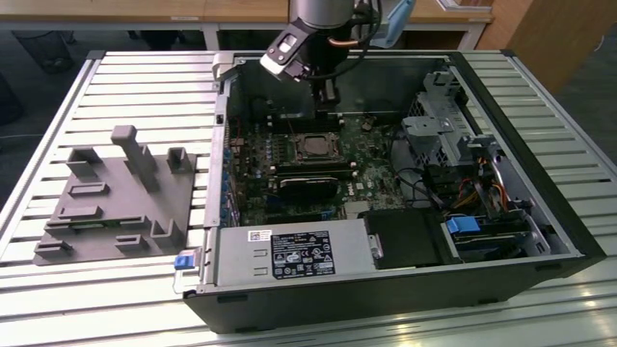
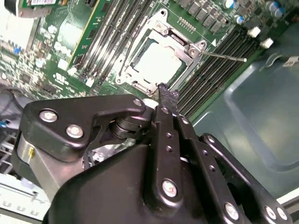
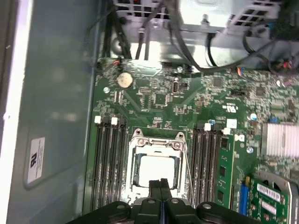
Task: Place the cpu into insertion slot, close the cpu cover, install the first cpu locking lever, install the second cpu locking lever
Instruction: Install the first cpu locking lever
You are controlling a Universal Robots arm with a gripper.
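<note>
– Where the computer case [image 1: 386, 300] lies open on the slatted worktop [image 1: 115, 87], how does the hand stand?

– The hand [image 1: 326, 97] hangs inside the case over the green circuit board [image 3: 159, 98]. In both wrist views [image 2: 167, 94] [image 3: 161, 183] its two fingers [image 3: 155, 189] are pressed together along their length with no gap between them. Nothing is gripped.

– Position of the cpu?

– The cpu [image 3: 156, 169] sits flat in the insertion slot [image 3: 134, 175], its pale metal top showing through the square window. The cpu cover [image 3: 156, 143] lies down over it and frames it on all sides.

– And the levers?

– In the second wrist view one thin locking lever [image 2: 224, 57] juts from a corner of the socket. It reaches out over the black memory slots [image 2: 210, 77], its tip well clear of the frame. A thin wire [image 2: 125, 58] follows the opposite side of the cover. I cannot tell whether that one is latched.

– How near is the hand to the socket?

– The fingertips are close to the edge of the cover, on the side by those memory slots. I cannot tell whether they touch it.

– Other items noted?

– A grey fixture [image 1: 115, 195] rests on the worktop, to the exterior view's left of the case and apart from it. A labelled power supply [image 1: 289, 253] occupies the near end of the case.
</note>
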